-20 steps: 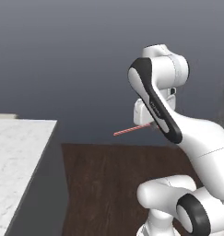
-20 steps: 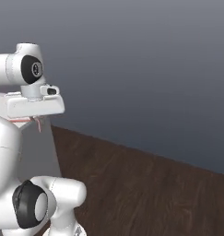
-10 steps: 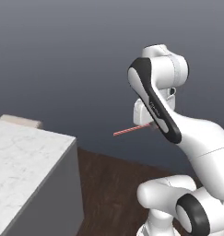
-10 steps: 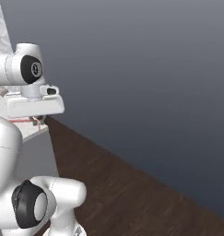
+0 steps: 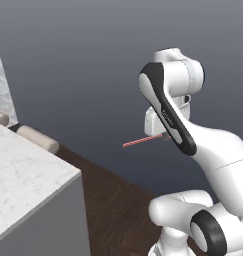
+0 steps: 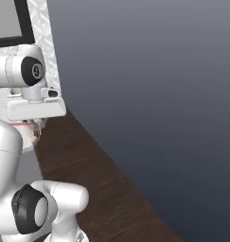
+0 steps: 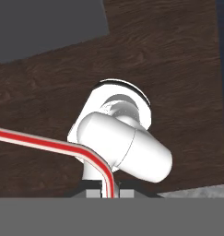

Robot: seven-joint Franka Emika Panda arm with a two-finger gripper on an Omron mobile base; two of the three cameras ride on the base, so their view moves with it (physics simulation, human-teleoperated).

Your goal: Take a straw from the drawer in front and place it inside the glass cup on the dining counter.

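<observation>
The two-finger gripper [image 7: 109,192] pinches the thin red straw [image 5: 142,141]. At lower left, the white marble-veined dining counter [image 5: 28,177] has swung closer: base approaching the cup.

A plain dark blue-grey wall [image 5: 83,60] rises behind a dark brown wood-plank floor [image 6: 111,189], with a pale patterned tiled wall strip [image 6: 45,42] at the left edge.
</observation>
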